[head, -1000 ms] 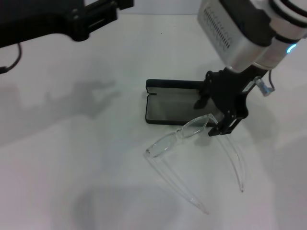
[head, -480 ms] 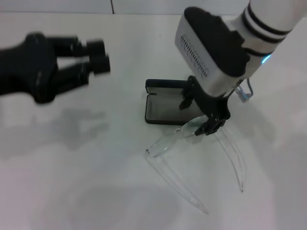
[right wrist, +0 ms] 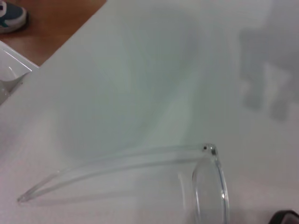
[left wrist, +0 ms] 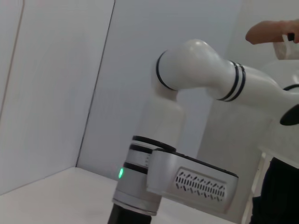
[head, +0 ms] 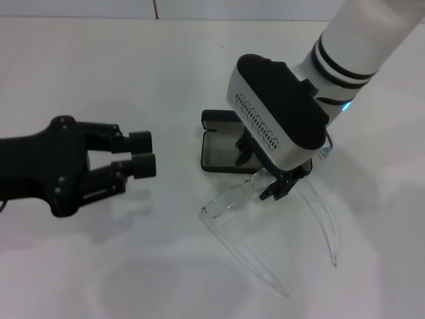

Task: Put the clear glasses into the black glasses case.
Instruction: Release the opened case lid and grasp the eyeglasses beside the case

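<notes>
With the right claw [head: 279,183] low over the clear glasses [head: 265,212] at centre frame, its grip hidden from view, and the black glasses case [head: 222,143] open just behind, fold the temples before lifting; left claw [head: 139,154] waits apart.

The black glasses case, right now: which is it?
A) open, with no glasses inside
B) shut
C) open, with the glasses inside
A: the black glasses case shows bare grey lining, and the clear glasses lie on the table in front of it, at the right gripper.
</notes>
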You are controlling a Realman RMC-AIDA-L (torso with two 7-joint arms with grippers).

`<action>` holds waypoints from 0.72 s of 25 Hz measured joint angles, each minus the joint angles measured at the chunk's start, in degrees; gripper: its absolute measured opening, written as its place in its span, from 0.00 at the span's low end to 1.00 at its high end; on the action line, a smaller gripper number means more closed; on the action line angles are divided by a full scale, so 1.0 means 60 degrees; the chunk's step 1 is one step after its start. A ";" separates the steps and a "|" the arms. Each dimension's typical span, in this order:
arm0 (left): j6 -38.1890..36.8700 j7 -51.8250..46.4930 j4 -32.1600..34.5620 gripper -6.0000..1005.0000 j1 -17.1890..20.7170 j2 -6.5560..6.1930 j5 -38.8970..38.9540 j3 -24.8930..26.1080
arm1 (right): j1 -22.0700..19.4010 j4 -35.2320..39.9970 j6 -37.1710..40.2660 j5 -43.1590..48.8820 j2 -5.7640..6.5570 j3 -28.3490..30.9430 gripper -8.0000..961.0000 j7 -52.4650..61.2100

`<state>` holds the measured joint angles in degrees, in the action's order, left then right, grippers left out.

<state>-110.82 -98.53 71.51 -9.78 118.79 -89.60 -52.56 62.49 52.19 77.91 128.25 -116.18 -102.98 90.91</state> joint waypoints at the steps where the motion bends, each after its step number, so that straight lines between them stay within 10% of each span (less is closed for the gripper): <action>1: -0.0033 0.0028 -0.0026 0.24 0.0006 0.0008 -0.0049 0.0000 | 0.0035 -0.0033 -0.0053 -0.0087 -0.0001 -0.0098 0.65 -0.0018; 18: -0.0189 0.0803 -0.0699 0.22 0.0020 0.0034 -0.0275 -0.0007 | 0.0270 -0.0766 -0.0899 -0.0899 0.0000 -0.1497 0.61 0.0074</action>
<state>-111.95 -93.71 67.32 -9.67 119.00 -91.25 -52.60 64.11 47.60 72.51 122.86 -116.18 -111.96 91.35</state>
